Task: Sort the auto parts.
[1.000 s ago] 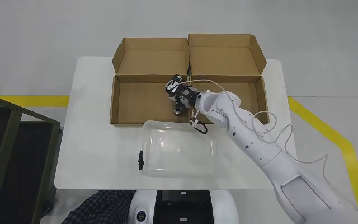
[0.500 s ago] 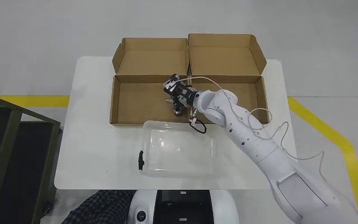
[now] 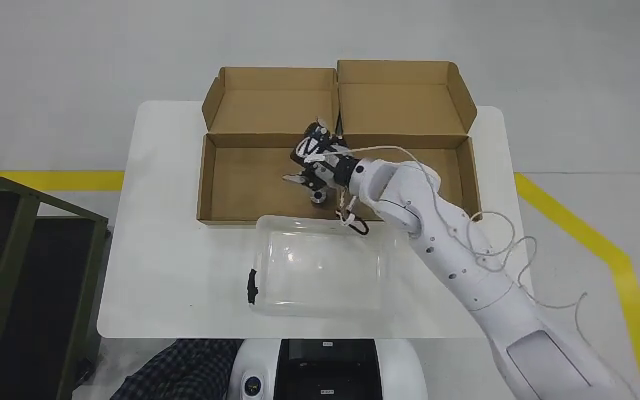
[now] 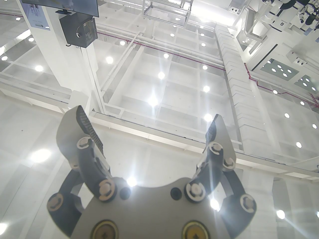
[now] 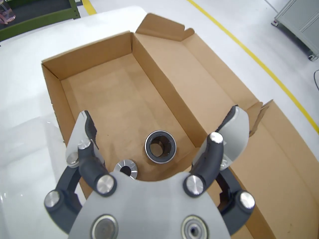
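My right gripper [image 5: 160, 115] hangs open over the left cardboard box [image 5: 112, 93], close to the wall it shares with the right box [image 5: 269, 155]. On the box floor below it lie two parts: a black-rimmed ring [image 5: 160, 146] and a smaller silver ring [image 5: 125, 167], a short gap between them. Nothing is between the fingers. From above, the right gripper [image 3: 308, 168] is at the left box's [image 3: 240, 180] right end, with the silver ring [image 3: 318, 196] just nearer the robot. My left gripper [image 4: 148, 115] is open, empty and turned up toward the ceiling.
A clear plastic bin [image 3: 320, 265] stands on the white table [image 3: 160, 220] in front of the boxes. The right box [image 3: 440, 170] sits beside the left one, both with lids [image 3: 270, 98] folded back. The right arm crosses above the bin's right corner.
The right gripper has shifted slightly toward the far side of the left box and its fingers look spread wider. The silver ring has stayed in place.
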Robot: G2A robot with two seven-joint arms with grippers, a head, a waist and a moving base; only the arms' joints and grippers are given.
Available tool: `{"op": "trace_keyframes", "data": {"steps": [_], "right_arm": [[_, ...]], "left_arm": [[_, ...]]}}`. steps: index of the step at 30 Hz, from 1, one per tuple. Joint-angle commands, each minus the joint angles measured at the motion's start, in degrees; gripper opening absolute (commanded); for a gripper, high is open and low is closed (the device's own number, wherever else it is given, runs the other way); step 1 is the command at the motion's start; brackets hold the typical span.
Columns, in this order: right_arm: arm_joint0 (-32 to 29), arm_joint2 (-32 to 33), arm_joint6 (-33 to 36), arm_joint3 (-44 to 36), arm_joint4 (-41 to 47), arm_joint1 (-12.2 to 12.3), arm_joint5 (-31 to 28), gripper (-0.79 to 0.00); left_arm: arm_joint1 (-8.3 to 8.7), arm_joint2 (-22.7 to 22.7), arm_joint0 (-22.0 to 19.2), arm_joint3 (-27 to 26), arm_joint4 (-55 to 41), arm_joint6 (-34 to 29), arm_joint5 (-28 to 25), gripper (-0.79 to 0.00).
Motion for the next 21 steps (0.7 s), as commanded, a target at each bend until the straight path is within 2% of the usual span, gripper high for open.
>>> {"op": "trace_keyframes", "data": {"steps": [1, 8, 21], "right_arm": [[-2.29, 2.17, -0.25, -3.95, -0.77, 0.68, -0.3, 0.0], [-12.58, 11.34, -4.95, -15.36, -3.89, 3.29, -2.92, 0.0], [-32.2, 28.34, -20.04, -23.91, -7.22, 6.42, -2.92, 0.0]], "left_arm": [[0.0, 0.0, 0.0, 0.0, 0.0, 0.0, 0.0, 0.0], [0.0, 0.0, 0.0, 0.0, 0.0, 0.0, 0.0, 0.0], [0.0, 0.0, 0.0, 0.0, 0.0, 0.0, 0.0, 0.0]]}}
